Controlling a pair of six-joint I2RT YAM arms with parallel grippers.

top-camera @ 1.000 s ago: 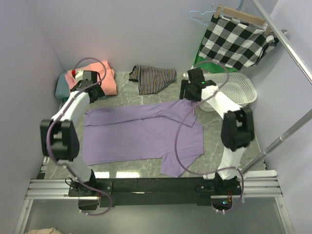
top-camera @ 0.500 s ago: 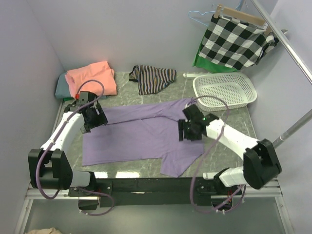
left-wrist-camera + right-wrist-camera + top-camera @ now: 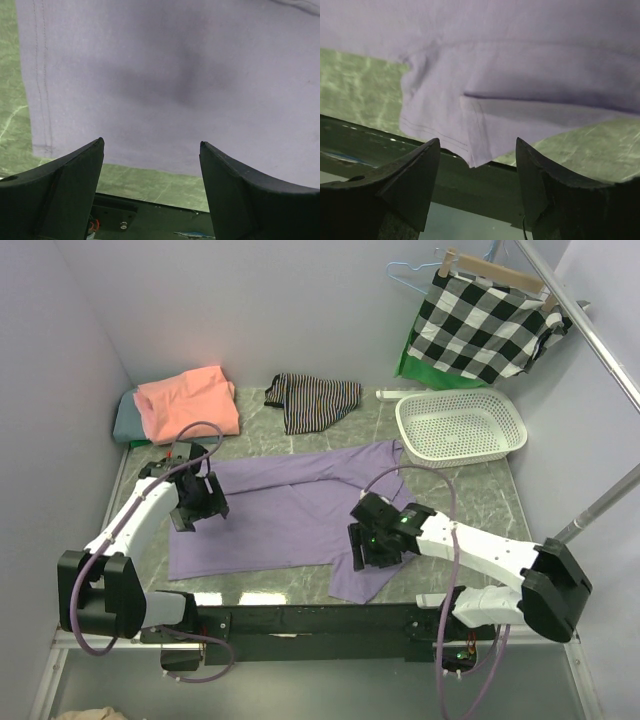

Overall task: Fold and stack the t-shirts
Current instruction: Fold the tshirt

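Observation:
The lavender-purple t-shirt [image 3: 290, 510] lies spread flat on the marbled table. My left gripper [image 3: 196, 508] is open and empty, above the shirt's left hem part; the left wrist view shows the cloth [image 3: 165, 75] and its near edge between the fingers. My right gripper [image 3: 372, 550] is open and empty over the shirt's near right sleeve [image 3: 470, 125], whose corner overhangs the table's front edge. The salmon-pink t-shirt [image 3: 185, 400] lies folded on the grey-teal one [image 3: 126, 420] at the far left corner.
A striped garment [image 3: 315, 400] lies at the back centre. A white basket [image 3: 460, 425] stands at the back right. A checked cloth on a wooden hanger [image 3: 485, 320] hangs from a slanted metal rail [image 3: 590, 340]. The black base rail [image 3: 320, 620] runs along the near edge.
Both arms have swung from the table's back toward the near side. The left gripper left the pink shirt; the right left the shirt's far edge. Both now hover low over the purple shirt.

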